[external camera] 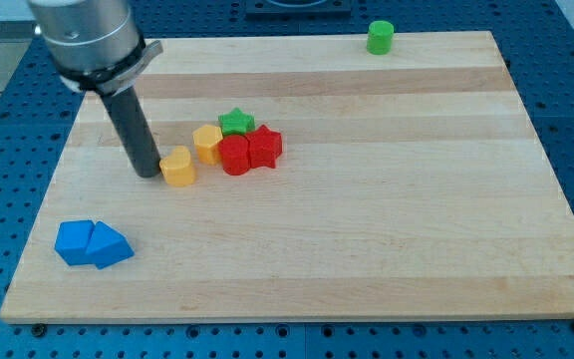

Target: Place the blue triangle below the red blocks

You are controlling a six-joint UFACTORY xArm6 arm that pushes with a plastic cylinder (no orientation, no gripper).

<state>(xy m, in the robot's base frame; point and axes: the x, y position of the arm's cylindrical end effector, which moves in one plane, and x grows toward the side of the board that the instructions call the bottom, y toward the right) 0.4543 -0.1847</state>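
Observation:
The blue triangle point(109, 245) lies near the view's bottom left, touching a blue cube-like block point(73, 241) on its left. Two red blocks sit at the board's middle: a round one point(234, 156) and a star-shaped one point(265, 148), touching each other. My tip point(148, 172) rests on the board just left of a yellow heart-shaped block point(177, 167), touching or nearly touching it. The tip is well above and to the right of the blue triangle, and left of the red blocks.
A yellow block point(208, 143) and a green star point(235, 122) crowd the red blocks' upper left. A green cylinder point(380, 37) stands at the board's top edge. The wooden board point(387, 219) lies on a blue perforated table.

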